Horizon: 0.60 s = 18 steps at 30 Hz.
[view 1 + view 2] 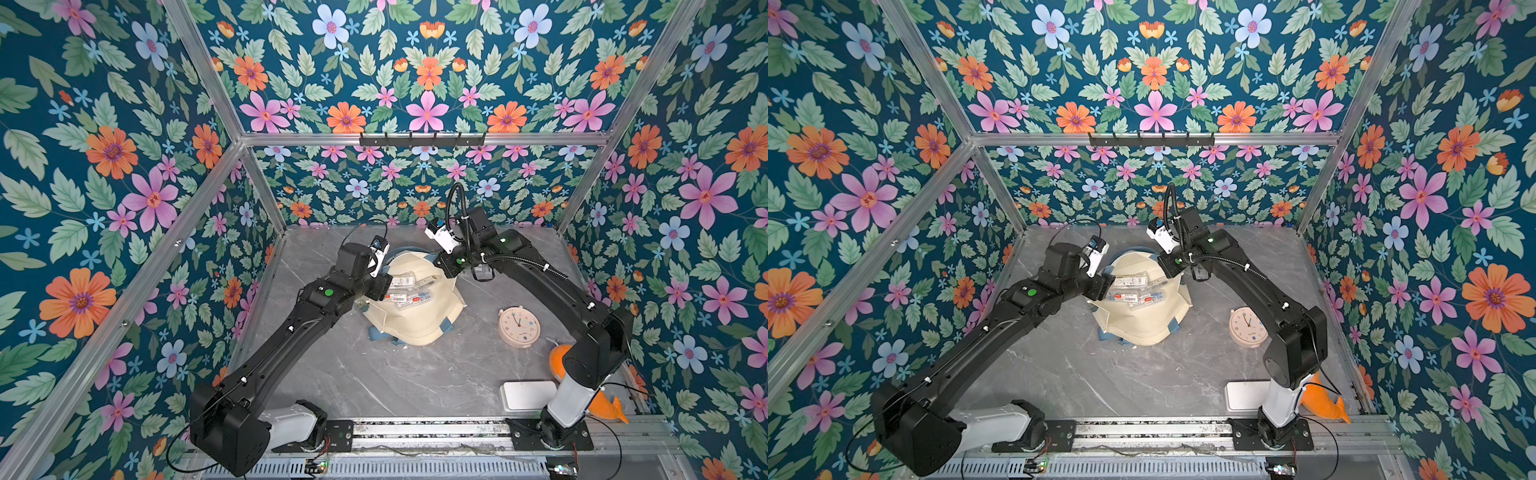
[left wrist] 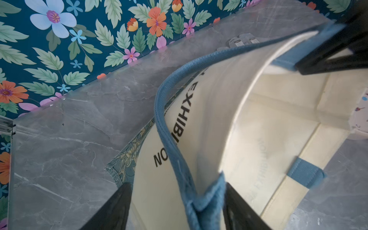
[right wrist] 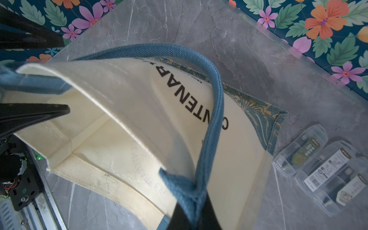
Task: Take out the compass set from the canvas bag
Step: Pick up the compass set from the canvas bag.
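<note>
The cream canvas bag (image 1: 415, 324) with dusty-blue handles stands in the middle of the table between both arms. Its inside (image 3: 111, 143) shows clear plastic cases. The compass set is several clear plastic cases (image 3: 326, 171) lying inside the bag; in both top views they show against the cream cloth (image 1: 1133, 291). My left gripper (image 2: 177, 185) is open, with a blue handle strap (image 2: 207, 195) lying loose between its fingers. My right gripper (image 3: 196, 201) is shut on the other end of the same blue handle (image 3: 217, 89) where it joins the rim.
A pink alarm clock (image 1: 519, 326) stands right of the bag. An orange toy (image 1: 559, 361) and a white tray (image 1: 528, 395) sit at the front right by the right arm's base. Flowered walls close in three sides of the grey marble table (image 1: 395, 374).
</note>
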Available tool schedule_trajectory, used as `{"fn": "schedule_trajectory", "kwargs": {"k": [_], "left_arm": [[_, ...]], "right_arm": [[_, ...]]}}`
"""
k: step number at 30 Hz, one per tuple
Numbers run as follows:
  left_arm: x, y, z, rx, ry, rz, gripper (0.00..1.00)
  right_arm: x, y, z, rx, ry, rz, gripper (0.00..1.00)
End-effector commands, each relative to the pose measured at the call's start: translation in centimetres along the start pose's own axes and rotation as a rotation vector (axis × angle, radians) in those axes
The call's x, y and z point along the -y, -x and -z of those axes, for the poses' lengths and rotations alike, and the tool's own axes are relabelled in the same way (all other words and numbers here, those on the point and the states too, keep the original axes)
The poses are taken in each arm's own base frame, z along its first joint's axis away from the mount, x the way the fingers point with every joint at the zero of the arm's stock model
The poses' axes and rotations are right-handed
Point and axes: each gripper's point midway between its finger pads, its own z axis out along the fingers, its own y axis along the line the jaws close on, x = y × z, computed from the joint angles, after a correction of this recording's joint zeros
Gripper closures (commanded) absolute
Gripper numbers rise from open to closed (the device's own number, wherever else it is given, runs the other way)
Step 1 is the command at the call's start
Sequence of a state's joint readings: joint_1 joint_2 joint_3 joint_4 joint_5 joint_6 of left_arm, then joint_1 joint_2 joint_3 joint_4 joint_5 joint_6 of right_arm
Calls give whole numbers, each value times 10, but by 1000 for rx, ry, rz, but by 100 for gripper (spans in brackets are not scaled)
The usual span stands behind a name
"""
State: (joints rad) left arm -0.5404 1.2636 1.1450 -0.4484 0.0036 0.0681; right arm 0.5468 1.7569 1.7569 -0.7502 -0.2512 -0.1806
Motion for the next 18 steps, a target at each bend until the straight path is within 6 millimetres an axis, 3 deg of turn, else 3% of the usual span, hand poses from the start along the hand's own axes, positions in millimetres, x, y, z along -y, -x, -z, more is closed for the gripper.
{"fn": "schedule_trajectory", "kwargs": {"k": [1, 4, 18], "left_arm": [[-4, -1, -7, -9, 27, 6, 29], [-8, -2, -12, -17, 50, -6, 36], [-13, 22, -8, 32, 71, -22, 93]], "right_arm": [[0, -2, 1, -6, -4, -12, 93], [0, -5, 1, -10, -6, -15, 93], [0, -9, 6, -16, -18, -12, 90]]}}
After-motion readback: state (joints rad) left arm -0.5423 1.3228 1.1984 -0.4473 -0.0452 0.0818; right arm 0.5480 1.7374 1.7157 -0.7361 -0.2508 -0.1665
